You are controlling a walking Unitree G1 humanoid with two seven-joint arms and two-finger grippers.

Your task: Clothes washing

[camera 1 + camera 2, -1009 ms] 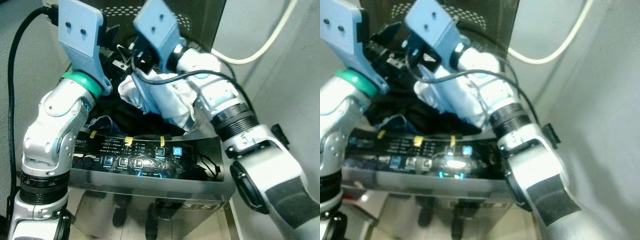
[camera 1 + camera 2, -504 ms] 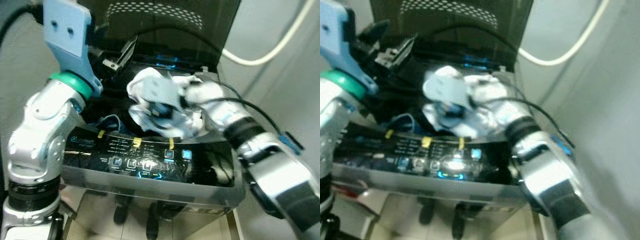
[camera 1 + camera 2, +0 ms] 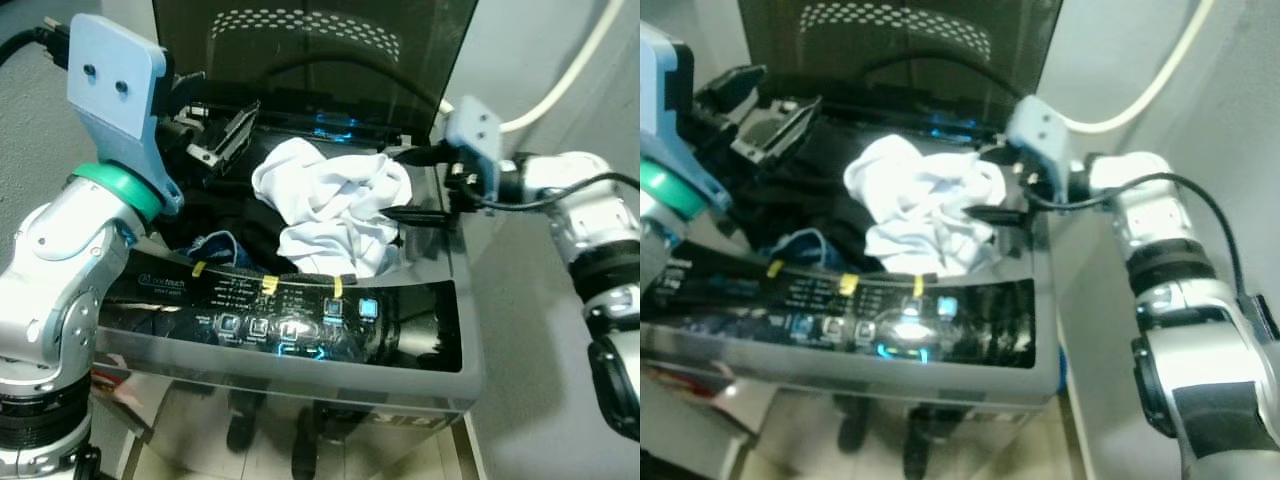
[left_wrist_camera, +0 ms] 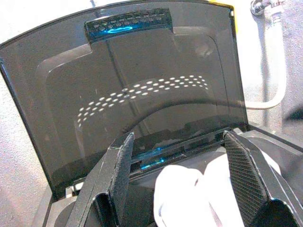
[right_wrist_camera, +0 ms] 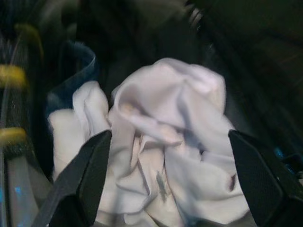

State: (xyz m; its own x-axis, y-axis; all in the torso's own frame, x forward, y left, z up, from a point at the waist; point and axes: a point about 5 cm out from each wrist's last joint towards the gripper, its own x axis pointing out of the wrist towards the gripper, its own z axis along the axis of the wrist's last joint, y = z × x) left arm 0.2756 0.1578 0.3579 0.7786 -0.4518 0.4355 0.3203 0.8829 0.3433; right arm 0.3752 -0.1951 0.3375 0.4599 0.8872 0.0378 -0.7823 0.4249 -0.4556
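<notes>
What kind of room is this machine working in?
Probably a home laundry corner: a top-loading washing machine stands with its lid up, a white garment piled on dark clothes in its tub, and a hose on the wall behind.
</notes>
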